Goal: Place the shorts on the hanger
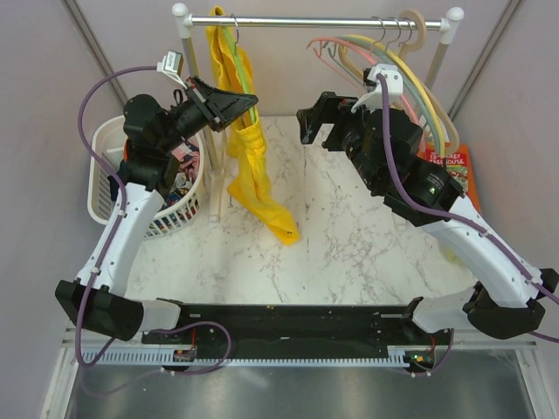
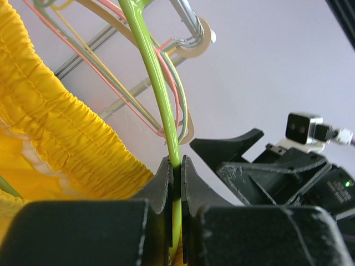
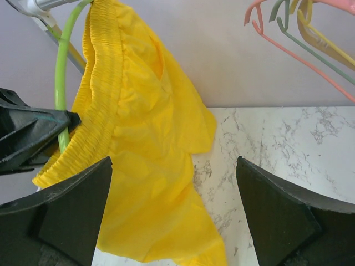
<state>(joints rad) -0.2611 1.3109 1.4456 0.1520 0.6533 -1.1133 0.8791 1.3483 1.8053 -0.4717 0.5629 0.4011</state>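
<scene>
Two arms rise from the near edge of the marble surface (image 1: 349, 227) and lean toward the clothes rail (image 1: 323, 22) along its far edge. The left arm (image 1: 131, 236) climbs along the left edge, bends at the elbow above a white basket (image 1: 105, 140) of clothes, and points its wrist rightward at the rail's left end. The left fingers (image 2: 163, 188) are pressed together on the thin green hanger (image 2: 152, 72), pinching its side rod with almost no gap.

The yellow shorts (image 3: 150, 138) are draped over that hanger by their gathered waistband, just beside the left fingers. They hang in a long twisted fold toward the middle of the surface; whether the lowest end touches it cannot be told.

The right arm (image 1: 472, 240) stretches from the near right corner diagonally inward, wrist level, facing the shorts. The right fingers (image 3: 72, 216) are spread wide and hold nothing. Other hangers (image 1: 410, 70) cluster at the rail's right end.
</scene>
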